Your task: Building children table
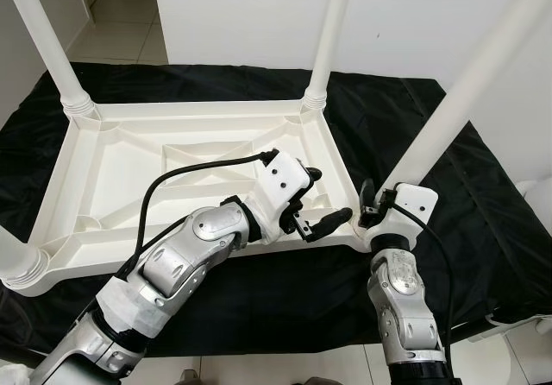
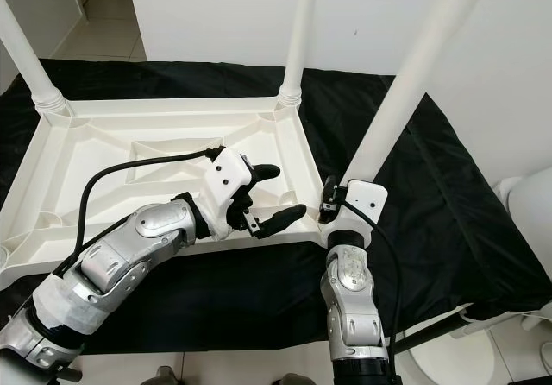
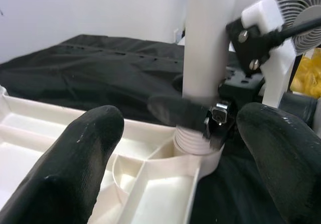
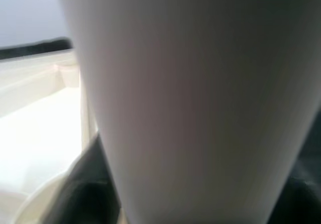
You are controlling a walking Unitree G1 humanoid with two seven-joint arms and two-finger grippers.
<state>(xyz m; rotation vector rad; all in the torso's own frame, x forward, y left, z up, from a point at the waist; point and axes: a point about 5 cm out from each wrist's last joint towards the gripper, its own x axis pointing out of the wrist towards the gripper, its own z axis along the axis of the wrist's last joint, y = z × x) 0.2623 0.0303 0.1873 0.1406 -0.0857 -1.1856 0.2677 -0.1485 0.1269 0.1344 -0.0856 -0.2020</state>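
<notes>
Four white legs stand up from an upturned white table top (image 1: 129, 156) lying on a black cloth (image 1: 448, 186): far left leg (image 1: 47, 44), far right leg (image 1: 332, 31), near left leg (image 1: 15, 260) at the frame edge, and near right leg (image 1: 470, 83) rising tilted toward the upper right. Right gripper (image 1: 369, 204) is at the base of the near right leg, its black fingers clamped around it just above the ribbed collar where the leg meets the table corner; the right wrist view is close up on the leg (image 4: 200, 98). Left gripper (image 1: 323, 199) hovers over the near right part of the table top, fingers spread apart, holding nothing, tips pointing at that same leg base, close to the right gripper, not touching it. White floor tiles (image 1: 121, 22) beyond the cloth.
</notes>
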